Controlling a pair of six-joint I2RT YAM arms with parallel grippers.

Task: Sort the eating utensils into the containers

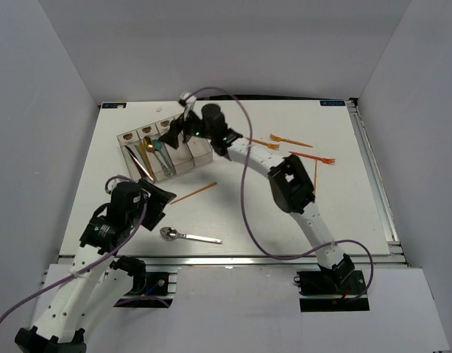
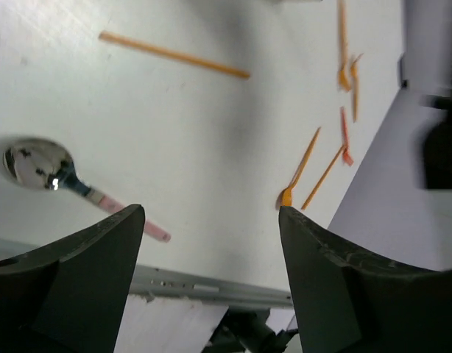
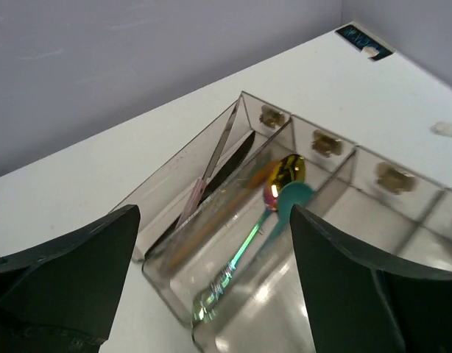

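Observation:
The containers are clear bins joined in a row at the table's back left. My right gripper hovers open just above them, holding nothing. Under it, one bin holds an iridescent spoon, a teal spoon and a blurred orange stick. The end bin holds two knives. My left gripper is open and empty above the table's front. A silver spoon with a pink handle lies nearer the front edge, slightly to its right.
An orange stick lies mid-table. Several orange forks and another orange stick are scattered at the right. Grey walls enclose the table on three sides. A metal rail runs along the front edge.

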